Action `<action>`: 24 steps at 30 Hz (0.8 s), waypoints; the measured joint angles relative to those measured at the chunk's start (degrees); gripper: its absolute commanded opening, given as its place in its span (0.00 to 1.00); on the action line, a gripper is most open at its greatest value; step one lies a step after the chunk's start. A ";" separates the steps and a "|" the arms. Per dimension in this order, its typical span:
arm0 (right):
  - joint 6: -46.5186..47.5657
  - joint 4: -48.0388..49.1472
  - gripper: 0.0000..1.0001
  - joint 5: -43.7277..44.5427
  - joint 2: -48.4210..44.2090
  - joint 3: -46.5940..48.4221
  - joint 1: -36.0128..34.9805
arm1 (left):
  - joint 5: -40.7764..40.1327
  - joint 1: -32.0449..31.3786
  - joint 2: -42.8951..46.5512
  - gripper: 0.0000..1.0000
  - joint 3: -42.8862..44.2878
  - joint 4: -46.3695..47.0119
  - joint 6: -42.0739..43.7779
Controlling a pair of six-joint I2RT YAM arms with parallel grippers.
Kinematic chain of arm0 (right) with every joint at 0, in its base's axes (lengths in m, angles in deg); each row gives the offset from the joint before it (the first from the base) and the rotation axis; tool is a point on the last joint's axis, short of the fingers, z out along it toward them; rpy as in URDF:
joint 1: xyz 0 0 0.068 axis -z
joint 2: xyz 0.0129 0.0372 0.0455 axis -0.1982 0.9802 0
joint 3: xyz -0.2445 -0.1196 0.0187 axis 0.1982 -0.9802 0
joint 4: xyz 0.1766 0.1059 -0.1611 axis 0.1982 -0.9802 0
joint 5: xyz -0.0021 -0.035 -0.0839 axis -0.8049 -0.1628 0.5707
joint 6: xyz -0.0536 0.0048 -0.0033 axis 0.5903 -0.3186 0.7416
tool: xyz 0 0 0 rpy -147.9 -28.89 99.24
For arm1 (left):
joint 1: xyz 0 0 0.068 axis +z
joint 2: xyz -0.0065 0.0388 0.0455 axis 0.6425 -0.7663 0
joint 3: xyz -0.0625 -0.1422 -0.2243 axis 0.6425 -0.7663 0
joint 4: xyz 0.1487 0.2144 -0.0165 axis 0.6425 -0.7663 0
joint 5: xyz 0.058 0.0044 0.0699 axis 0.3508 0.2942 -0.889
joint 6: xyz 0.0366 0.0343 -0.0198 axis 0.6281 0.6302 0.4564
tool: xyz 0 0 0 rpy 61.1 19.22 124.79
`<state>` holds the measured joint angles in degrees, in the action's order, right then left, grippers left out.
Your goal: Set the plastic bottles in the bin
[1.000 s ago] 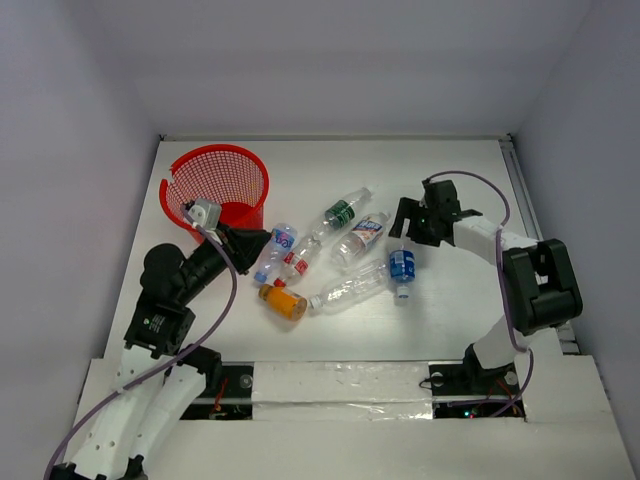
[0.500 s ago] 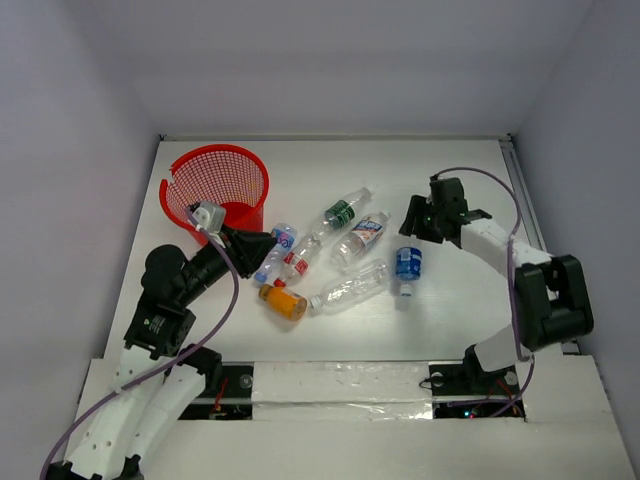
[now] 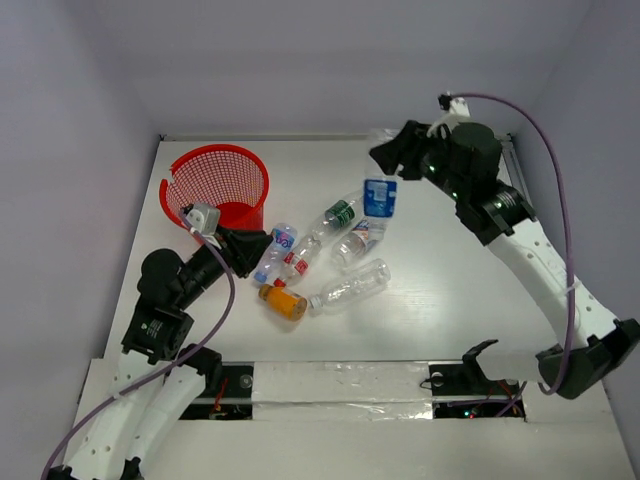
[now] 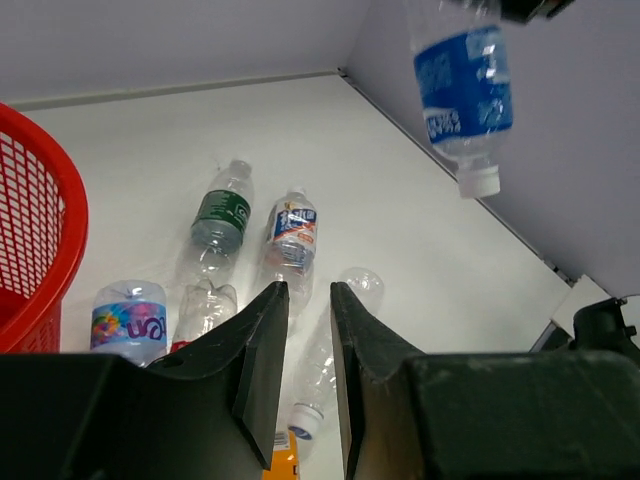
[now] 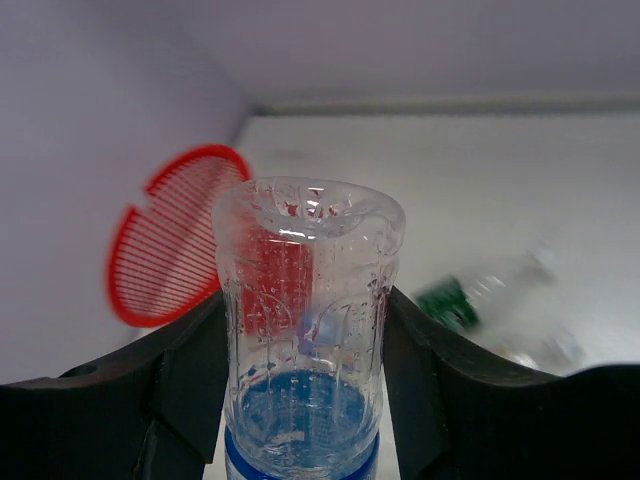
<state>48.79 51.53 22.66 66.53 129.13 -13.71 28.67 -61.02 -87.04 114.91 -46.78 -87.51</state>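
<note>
**A:** Where's the blue-label bottle point(image 3: 379, 196)?

**B:** Up in the air, off the counter point(image 3: 450, 310), above the far end of the bottle cluster. It hangs cap-down, and the right gripper point(image 3: 392, 163) is clamped around its base end. The wrist view shows the dimpled bottom between the two fingers.

**A:** Is that grip safe?

**B:** I'd say adequate. The bottle looks empty, so it should be very light, with thin walls that buckle if squeezed hard. The plastic is slick and round, so a loose pinch could let it swivel or slip. The base is stiffer than the labelled middle, which makes it a sensible place to hold.

**A:** And the bin point(image 3: 225, 147)?

**B:** It's well apart from the bottle, at the far left of the counter. Its mouth is wide, so a drop from above the rim should land.

**A:** What about the rest?

**B:** They're lying on their sides between the arms: a green-label bottle point(image 3: 340, 213), an orange bottle point(image 3: 283, 300) and a few clear ones. They'll roll if nudged, so I'd take each across the body or at the neck.

**A:** And the left gripper point(image 4: 308, 330)?

**B:** It's low beside the bin, with its fingers a narrow gap apart and nothing between them.
</note>
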 measured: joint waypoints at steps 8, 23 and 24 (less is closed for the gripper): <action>-5.73 16.20 0.43 -1.53 20.74 21.27 -11.96 | -1.38 0.00 4.39 0.21 0.00 0.09 0.11; -9.44 24.30 0.42 3.04 59.74 53.64 -20.72 | -1.79 0.00 5.88 0.21 0.00 0.46 0.61; -9.38 24.30 0.43 3.30 60.48 53.68 -20.85 | -1.77 0.00 5.86 0.22 0.00 0.44 0.61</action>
<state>39.42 75.83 25.96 127.01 182.81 -34.56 26.90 -61.02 -81.18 114.91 -46.34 -86.89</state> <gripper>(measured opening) 0.606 0.208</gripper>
